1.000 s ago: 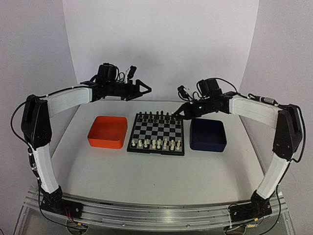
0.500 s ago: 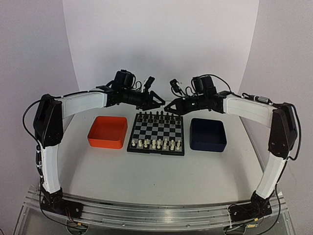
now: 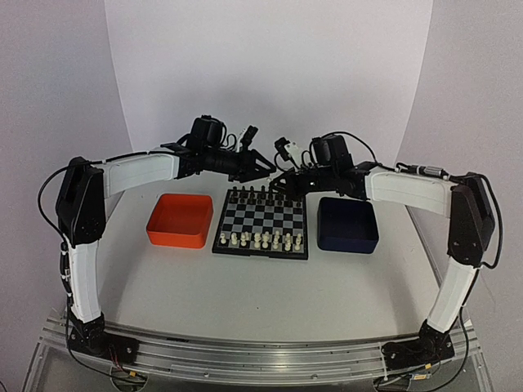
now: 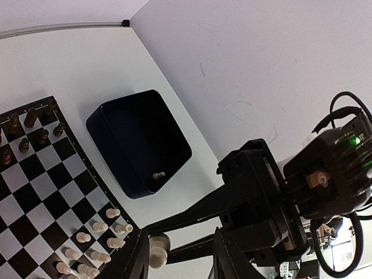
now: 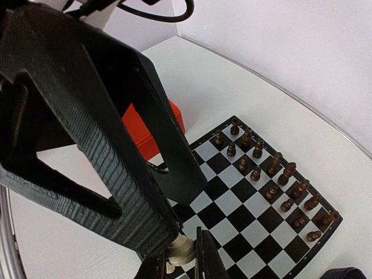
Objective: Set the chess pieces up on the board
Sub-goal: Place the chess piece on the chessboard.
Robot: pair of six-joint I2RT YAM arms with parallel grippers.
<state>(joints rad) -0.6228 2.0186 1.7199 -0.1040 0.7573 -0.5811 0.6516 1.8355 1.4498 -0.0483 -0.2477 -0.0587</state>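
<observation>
The board (image 3: 261,219) lies between two trays, with cream chess pieces (image 3: 261,239) on its near rows and black pieces (image 3: 261,196) on its far rows. My right gripper (image 3: 277,184) hangs above the board's far edge, shut on one cream piece (image 5: 181,251). That piece also shows in the left wrist view (image 4: 157,248). My left gripper (image 3: 264,169) meets it tip to tip, its jaws partly open and closing. One left finger (image 4: 132,258) is against the held piece. Another cream piece (image 4: 158,175) lies in the dark blue tray (image 4: 116,125).
An orange tray (image 3: 180,219) stands left of the board and the dark blue tray (image 3: 347,224) stands right of it. The white backdrop curves up close behind the board. Both arms reach in over the table's back half.
My left gripper swung right to above the board's far edge. My right gripper rose from the board's back right corner and moved left until the two tips met.
</observation>
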